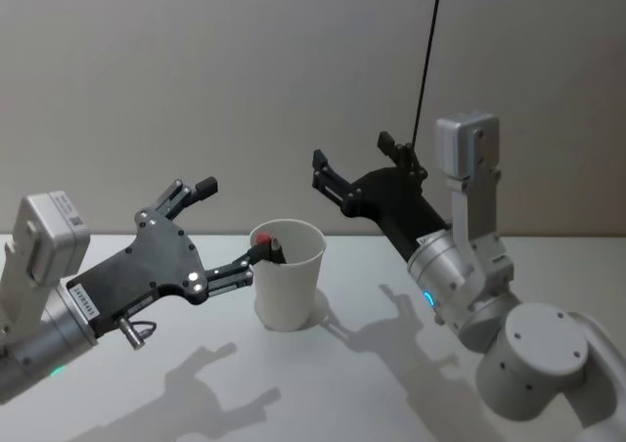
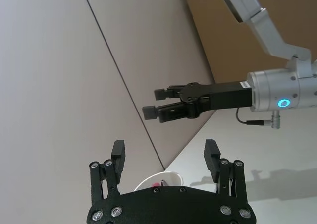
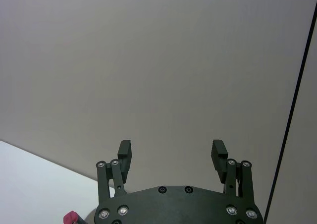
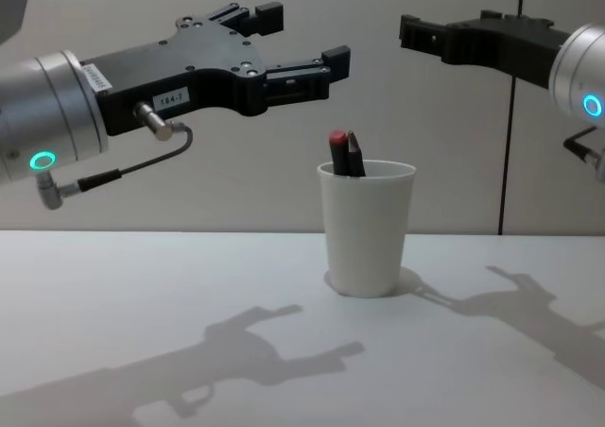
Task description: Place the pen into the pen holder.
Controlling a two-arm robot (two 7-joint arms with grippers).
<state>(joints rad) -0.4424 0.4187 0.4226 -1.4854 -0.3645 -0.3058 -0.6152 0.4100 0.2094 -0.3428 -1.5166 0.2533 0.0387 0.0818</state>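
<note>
The pen holder (image 4: 367, 229) stands upright on the white desk (image 4: 142, 285), roughly midway between the two arms. The pen (image 4: 346, 153) is inside it, leaning against the rim on the robot's left side, its dark body and red end poking above the rim. The left gripper (image 4: 301, 54) hovers above and to the left of the cup, fingers spread wide and holding nothing; in the head view its lower fingertip seems to sit just beside the pen's top, though contact is hard to judge. The right gripper (image 1: 354, 158) hangs raised to the right of the cup, also wide open and empty.
</note>
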